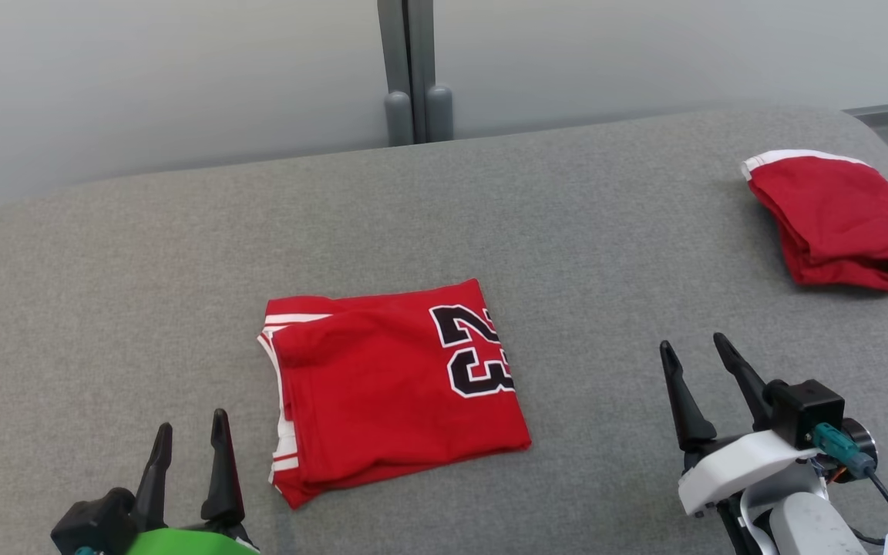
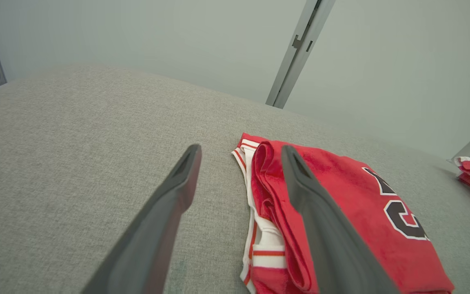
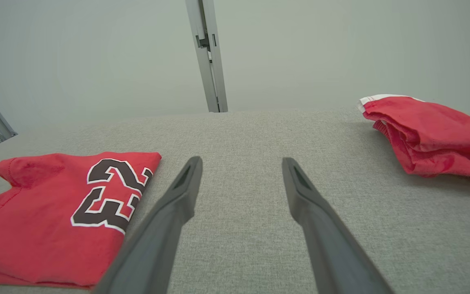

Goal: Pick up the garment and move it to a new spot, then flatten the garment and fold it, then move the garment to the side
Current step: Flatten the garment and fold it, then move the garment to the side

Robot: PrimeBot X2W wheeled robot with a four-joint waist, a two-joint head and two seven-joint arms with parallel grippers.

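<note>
Surface: grey woven tabletop [image 1: 143, 254] under a pale wall, with a metal post [image 1: 413, 69] straight beyond the jersey.
Garment: red jersey [image 1: 394, 385], already folded into a tidy rectangle and lying flat mid-table.
Handling: looks light, soft and floppy. Pinch one corner and those layers will likely slide open. Best bet is the stacked white-trimmed edge [image 2: 255, 228], taken from both sides together.
Writing: black "23" [image 1: 475, 351] outlined in white, on the jersey's right half. No brand is legible.
Left gripper [image 1: 191, 422]: fingers spread, empty, just beside the jersey's near-left corner.
Right gripper [image 1: 694, 343]: fingers apart, holding nothing, off to the jersey's right and clear of the cloth.
Other cloth: second red garment [image 1: 837, 223] with a white band, folded up, well apart to the jersey's far right.
</note>
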